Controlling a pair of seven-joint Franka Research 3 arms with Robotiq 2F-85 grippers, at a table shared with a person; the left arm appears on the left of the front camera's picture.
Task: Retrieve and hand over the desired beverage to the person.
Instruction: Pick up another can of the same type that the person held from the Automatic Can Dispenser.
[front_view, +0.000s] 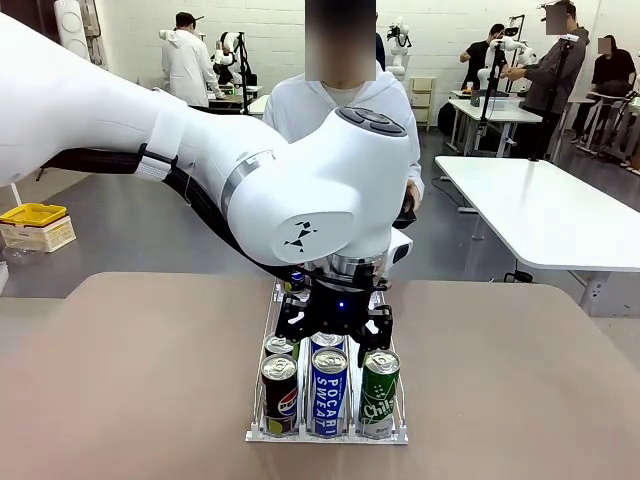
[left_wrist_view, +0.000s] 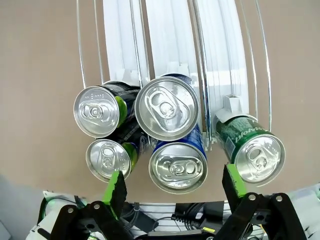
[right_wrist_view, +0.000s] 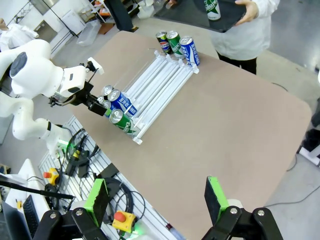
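Observation:
A clear rack (front_view: 326, 435) holds a black Pepsi can (front_view: 279, 395), a blue Pocari Sweat can (front_view: 329, 390) and a green can (front_view: 379, 392) in its front row. My left gripper (front_view: 335, 325) hangs open just above the middle lane. From the left wrist, its green fingertips (left_wrist_view: 116, 186) stand either side of the front blue can (left_wrist_view: 178, 166), gripper (left_wrist_view: 174, 183) open and empty. The person (front_view: 345, 110) in a white hooded jacket stands at the far side, holding a black tray (right_wrist_view: 190, 17) with a green can (right_wrist_view: 212, 7). My right gripper (right_wrist_view: 156, 200) hovers open, high above the table.
More cans stand behind the front row (left_wrist_view: 167, 107) and at the rack's far end (right_wrist_view: 175, 42). A white table (front_view: 545, 210) stands at right, a yellow box (front_view: 33, 215) at far left. The tan tabletop (front_view: 520, 380) is bare around the rack.

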